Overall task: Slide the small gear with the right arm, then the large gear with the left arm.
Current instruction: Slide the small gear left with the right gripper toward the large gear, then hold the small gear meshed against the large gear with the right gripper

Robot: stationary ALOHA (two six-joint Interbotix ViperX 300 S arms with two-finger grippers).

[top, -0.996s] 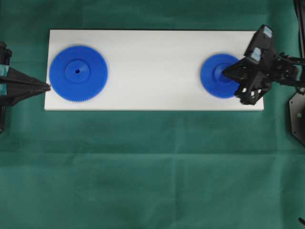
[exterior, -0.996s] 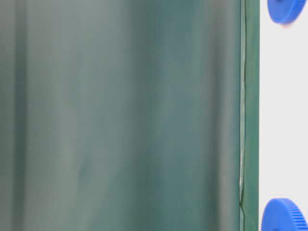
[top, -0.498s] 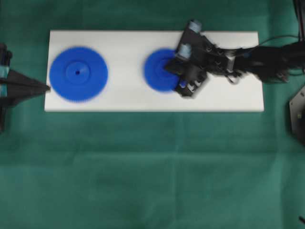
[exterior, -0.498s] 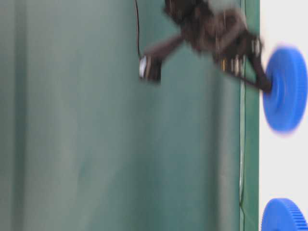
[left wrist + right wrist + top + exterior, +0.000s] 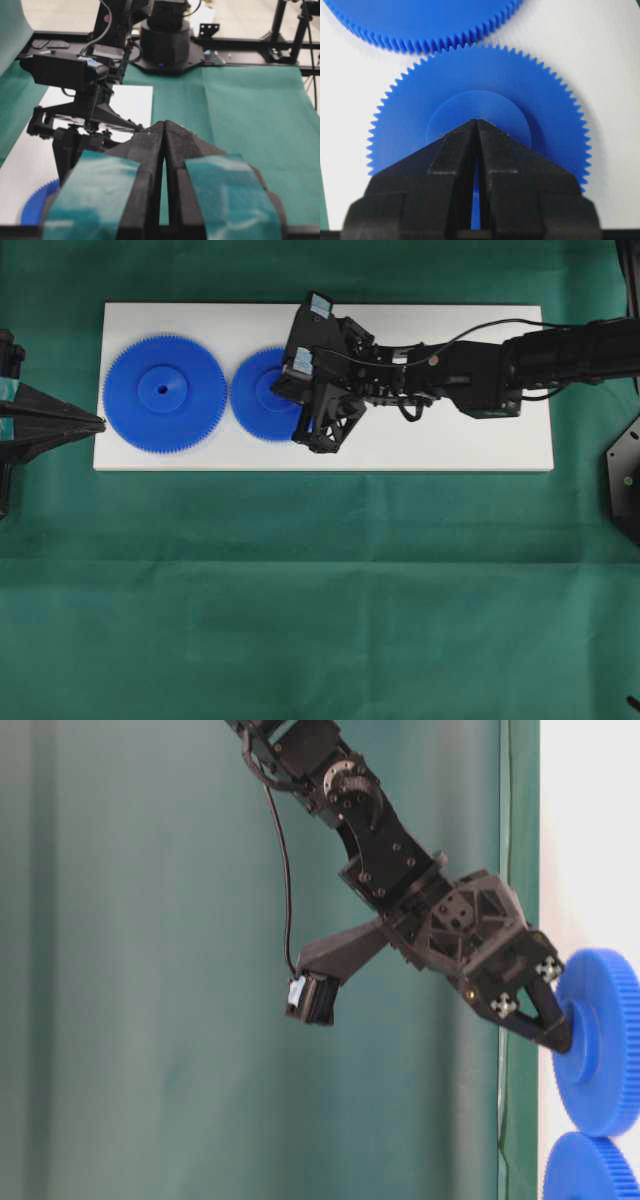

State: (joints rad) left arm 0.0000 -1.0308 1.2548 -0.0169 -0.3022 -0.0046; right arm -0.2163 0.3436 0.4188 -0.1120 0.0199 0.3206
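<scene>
The small gear (image 5: 255,398) lies on the white board (image 5: 450,445), just right of the large gear (image 5: 165,393). My right gripper (image 5: 275,390) is shut, its pointed tip resting on the small gear's raised hub (image 5: 520,130). In the right wrist view the right gripper (image 5: 476,121) covers the hub's middle, and the small gear's teeth (image 5: 440,52) almost meet the large gear (image 5: 420,20). The table-level view shows the right gripper (image 5: 565,1038) against the small gear (image 5: 605,1040), with the large gear (image 5: 590,1170) beside it. My left gripper (image 5: 98,422) is shut, off the board's left edge, apart from the large gear.
Green cloth (image 5: 320,590) covers the table around the board. The right arm (image 5: 480,365) stretches over the board's right half. In the left wrist view the left gripper (image 5: 164,124) points along the cloth, with the right arm (image 5: 80,75) ahead on the left.
The right arm has reached left across the board, sliding the small gear from the right end to beside the large gear. The left arm and large gear have not moved.
</scene>
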